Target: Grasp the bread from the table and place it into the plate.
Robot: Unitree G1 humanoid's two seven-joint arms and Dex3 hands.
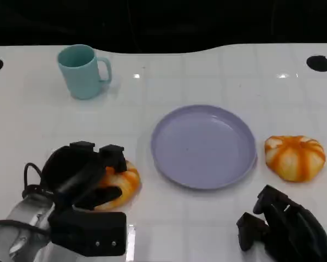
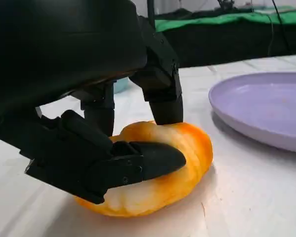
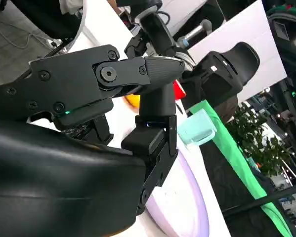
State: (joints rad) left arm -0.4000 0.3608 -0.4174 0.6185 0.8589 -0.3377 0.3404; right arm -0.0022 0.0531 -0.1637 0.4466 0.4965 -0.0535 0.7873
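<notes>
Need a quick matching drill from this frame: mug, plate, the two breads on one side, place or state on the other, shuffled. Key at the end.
Things:
1. mug
2. plate
3. bread left of the plate
4. bread right of the plate

Places or states:
A. lies free on the table, no hand on it
B. lavender, mid-table, nothing in it
C. teal, upright, at the far left
D. on the table with the left hand closed around it

Pairs: 1-C, 2-B, 3-D, 4-A
</notes>
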